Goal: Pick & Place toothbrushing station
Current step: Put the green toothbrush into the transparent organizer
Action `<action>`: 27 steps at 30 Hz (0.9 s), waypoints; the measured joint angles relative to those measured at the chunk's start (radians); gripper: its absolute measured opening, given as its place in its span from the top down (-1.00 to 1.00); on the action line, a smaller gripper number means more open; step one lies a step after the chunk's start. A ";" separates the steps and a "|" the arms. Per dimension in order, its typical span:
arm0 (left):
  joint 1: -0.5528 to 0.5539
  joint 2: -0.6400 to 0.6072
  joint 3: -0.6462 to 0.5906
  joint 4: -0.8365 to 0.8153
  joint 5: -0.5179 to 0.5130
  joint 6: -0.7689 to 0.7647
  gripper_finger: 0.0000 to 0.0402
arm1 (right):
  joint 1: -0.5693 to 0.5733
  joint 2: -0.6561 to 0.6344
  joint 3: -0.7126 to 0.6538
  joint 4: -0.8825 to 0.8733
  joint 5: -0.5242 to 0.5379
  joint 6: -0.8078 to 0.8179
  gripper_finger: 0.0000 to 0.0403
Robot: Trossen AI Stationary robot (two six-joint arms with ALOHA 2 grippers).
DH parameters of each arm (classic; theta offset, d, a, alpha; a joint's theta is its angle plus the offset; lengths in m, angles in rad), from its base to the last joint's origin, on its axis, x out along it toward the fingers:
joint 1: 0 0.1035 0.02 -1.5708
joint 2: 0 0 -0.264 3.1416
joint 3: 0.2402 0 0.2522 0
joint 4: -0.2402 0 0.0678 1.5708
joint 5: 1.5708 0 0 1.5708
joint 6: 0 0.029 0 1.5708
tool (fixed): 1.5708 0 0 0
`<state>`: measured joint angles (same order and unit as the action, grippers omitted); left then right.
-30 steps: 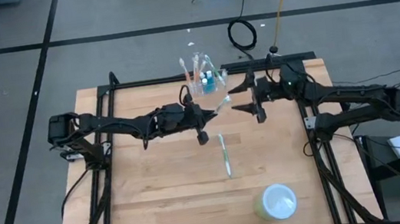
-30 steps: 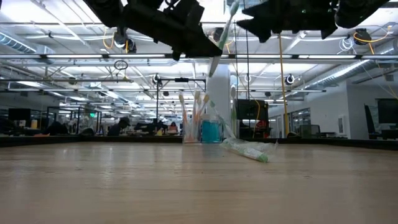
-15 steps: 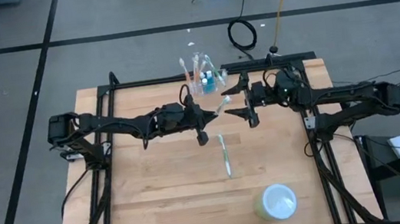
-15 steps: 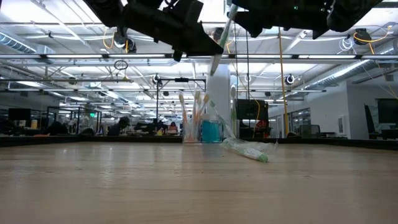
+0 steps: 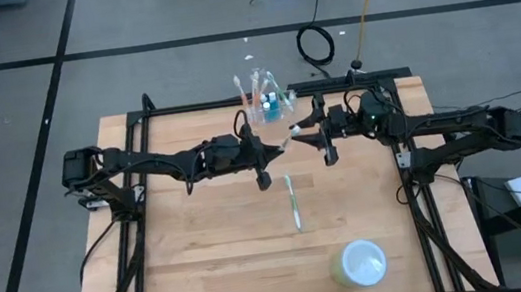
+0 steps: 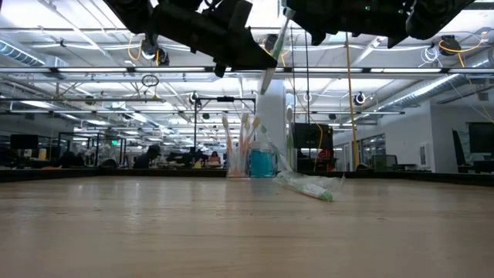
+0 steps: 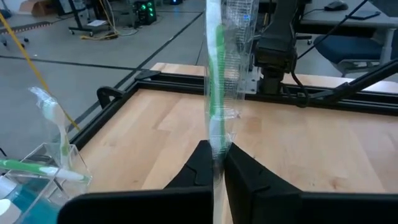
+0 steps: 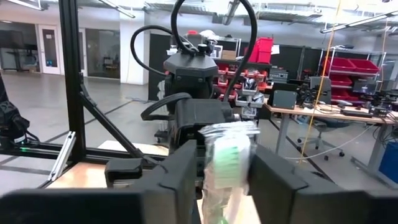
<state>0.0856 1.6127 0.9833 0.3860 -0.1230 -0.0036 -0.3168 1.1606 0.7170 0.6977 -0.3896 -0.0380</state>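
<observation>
My left gripper (image 5: 269,149) (image 7: 214,163) is shut on a green toothbrush in a clear wrapper (image 5: 289,139) (image 7: 217,93), held high above the table's middle. My right gripper (image 5: 314,135) (image 8: 225,186) is open. Its fingers stand on either side of the toothbrush's free end (image 8: 227,155); I cannot tell whether they touch it. The clear holder cup (image 5: 266,102) (image 6: 251,161) stands on its base at the table's far edge, with several toothbrushes and something blue inside. Another wrapped toothbrush (image 5: 293,202) (image 6: 307,186) lies flat on the table. My left gripper pinches the wrapped toothbrush's lower end (image 7: 216,142) between its two fingers. The fingers come level from the table's left. The toothbrush (image 6: 273,54) is lifted clear of the table and slants up and toward my right gripper.
A pale round tub with a white lid (image 5: 360,262) stands near the table's front right. A black frame (image 5: 144,141) runs round the wooden table. Bare wood lies to the left and in front.
My right gripper has gone toward the table's left, up to the toothbrush held by my left gripper, so that its fingers now flank the toothbrush's free end. My left gripper and the toothbrush have kept still.
</observation>
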 joint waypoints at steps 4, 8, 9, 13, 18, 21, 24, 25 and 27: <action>0.000 0.000 0.000 0.000 0.000 -0.001 0.92 | 0.000 0.000 0.000 0.002 0.001 0.000 0.63; -0.010 0.000 0.000 0.001 -0.013 -0.018 0.64 | 0.000 0.000 0.000 0.002 0.001 -0.004 0.85; -0.013 0.000 0.000 0.005 -0.015 -0.018 0.55 | -0.001 0.000 0.000 0.003 0.001 -0.004 0.89; -0.029 -0.029 0.004 0.002 -0.018 -0.012 0.17 | -0.015 0.000 0.000 0.026 0.025 0.000 0.93; -0.049 -0.143 0.006 -0.073 -0.019 0.002 -0.18 | -0.041 -0.004 0.004 0.047 0.075 0.008 0.85; -0.057 -0.230 0.006 -0.157 -0.019 -0.001 -0.30 | -0.071 -0.003 0.021 0.047 0.116 -0.009 0.88; -0.064 -0.298 0.007 -0.243 -0.043 -0.018 -0.37 | -0.109 -0.001 0.048 0.038 0.190 -0.048 0.92; -0.067 -0.309 0.007 -0.256 -0.061 -0.023 -0.39 | -0.123 0.004 0.060 0.028 0.225 -0.067 0.92; -0.075 -0.327 0.006 -0.306 -0.096 -0.026 -0.40 | -0.155 0.016 0.079 0.013 0.304 -0.101 0.92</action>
<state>0.0108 1.2857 0.9897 0.0801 -0.2189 -0.0292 -0.4715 1.1766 0.7956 0.7109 -0.0861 -0.1392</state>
